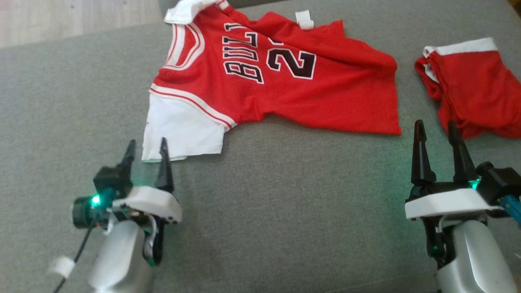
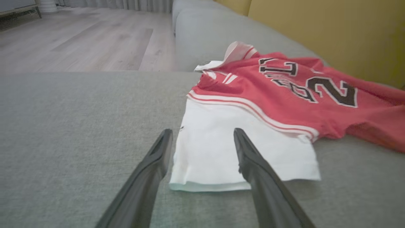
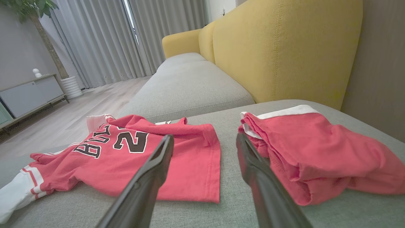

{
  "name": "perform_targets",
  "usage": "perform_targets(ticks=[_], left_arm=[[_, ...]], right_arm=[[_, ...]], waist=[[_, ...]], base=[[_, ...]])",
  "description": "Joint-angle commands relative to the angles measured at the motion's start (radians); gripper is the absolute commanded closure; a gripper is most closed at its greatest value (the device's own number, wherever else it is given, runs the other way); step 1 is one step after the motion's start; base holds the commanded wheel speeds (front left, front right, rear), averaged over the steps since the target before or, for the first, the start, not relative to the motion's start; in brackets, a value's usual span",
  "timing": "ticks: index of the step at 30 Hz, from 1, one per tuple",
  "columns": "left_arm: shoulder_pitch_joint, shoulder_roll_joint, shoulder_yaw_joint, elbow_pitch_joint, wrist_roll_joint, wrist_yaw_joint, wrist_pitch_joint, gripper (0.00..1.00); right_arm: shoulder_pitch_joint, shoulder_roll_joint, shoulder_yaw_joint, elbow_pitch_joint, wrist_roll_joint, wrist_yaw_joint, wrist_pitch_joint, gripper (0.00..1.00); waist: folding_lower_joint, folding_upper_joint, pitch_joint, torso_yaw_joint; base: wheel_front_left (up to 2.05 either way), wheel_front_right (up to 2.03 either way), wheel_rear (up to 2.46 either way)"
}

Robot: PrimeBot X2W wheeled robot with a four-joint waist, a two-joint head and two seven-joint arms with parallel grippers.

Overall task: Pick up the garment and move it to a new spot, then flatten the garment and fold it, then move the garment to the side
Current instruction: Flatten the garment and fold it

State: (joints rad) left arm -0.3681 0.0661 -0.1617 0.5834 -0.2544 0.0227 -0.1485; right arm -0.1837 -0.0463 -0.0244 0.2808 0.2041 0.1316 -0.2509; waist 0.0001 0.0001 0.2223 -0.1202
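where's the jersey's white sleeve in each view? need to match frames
Head view: white sleeve, left of centre.
Left wrist view: centre, lower half.
Right wrist view: bottom-left corner.
Shared landmark: the black number 2 on the red jersey.

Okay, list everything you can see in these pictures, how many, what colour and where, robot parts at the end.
jersey: one, red with a white sleeve and black lettering, spread on the sofa seat
second garment: one, red with a white band, bunched on the seat right of the jersey, apart from it
sofa seat: one, grey, under both garments
backrest: one, yellow, behind the seat
floor: one, pale wood, beyond the sofa
curtains: grey, count unclear, far wall
cabinet: one, pale, near the curtains
left gripper: one, dark fingers, open, at the white sleeve's near edge
right gripper: one, dark fingers, open, between the two garments
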Motion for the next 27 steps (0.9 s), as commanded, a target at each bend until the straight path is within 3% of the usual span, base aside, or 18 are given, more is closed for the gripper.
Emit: perform_targets(ticks=[1, 6, 14, 15, 16, 17, 18, 27], left_arm=[[-0.049, 0.032, 0.034, -0.007, 0.013, 0.016, 0.004, 0.0], [-0.086, 0.046, 0.031, 0.101, 0.027, 0.052, 0.054, 0.0], [-0.099, 0.037, 0.006, 0.17, 0.011, 0.02, 0.104, 0.0], [-0.102, 0.036, 0.006, 0.174, 0.006, 0.015, 0.103, 0.12], [-0.105, 0.035, 0.008, 0.176, 0.0, 0.011, 0.097, 0.4], [-0.108, 0.033, 0.008, 0.177, -0.005, 0.006, 0.09, 0.76], [-0.112, 0.031, 0.009, 0.175, -0.01, 0.002, 0.079, 1.0], [-0.12, 0.014, 0.05, 0.07, -0.076, -0.039, -0.089, 1.0]], right_arm=[[-0.043, -0.004, 0.03, -0.039, 0.006, -0.001, -0.011, 0.0], [-0.045, -0.004, 0.033, -0.043, 0.013, -0.001, -0.011, 0.0], [-0.043, -0.004, 0.028, -0.036, 0.02, -0.001, -0.011, 0.0], [-0.044, -0.004, 0.03, -0.034, 0.02, -0.001, -0.011, 0.0], [-0.045, -0.004, 0.031, -0.032, 0.021, -0.001, -0.011, 0.0], [-0.046, -0.004, 0.032, -0.029, 0.021, -0.001, -0.011, 0.0], [-0.046, -0.004, 0.033, -0.024, 0.019, -0.001, -0.011, 0.0], [-0.061, -0.004, 0.01, 0.099, 0.017, -0.001, -0.01, 0.0]], waist=[[-0.0001, -0.0001, 0.01, -0.008], [-0.0001, -0.0001, 0.018, -0.017], [-0.0001, -0.0001, 0.02, -0.014], [-0.0001, -0.0001, 0.02, -0.013], [-0.0001, -0.0001, 0.021, -0.012], [-0.0001, -0.0001, 0.021, -0.011], [-0.0001, -0.0001, 0.022, -0.01], [-0.0001, -0.0001, 0.005, 0.016]], base=[[0.0, 0.0, 0.0], [0.0, 0.0, 0.0], [0.0, 0.0, 0.0], [0.0, 0.0, 0.0], [0.0, 0.0, 0.0], [0.0, 0.0, 0.0], [0.0, 0.0, 0.0], [0.0, 0.0, 0.0]])
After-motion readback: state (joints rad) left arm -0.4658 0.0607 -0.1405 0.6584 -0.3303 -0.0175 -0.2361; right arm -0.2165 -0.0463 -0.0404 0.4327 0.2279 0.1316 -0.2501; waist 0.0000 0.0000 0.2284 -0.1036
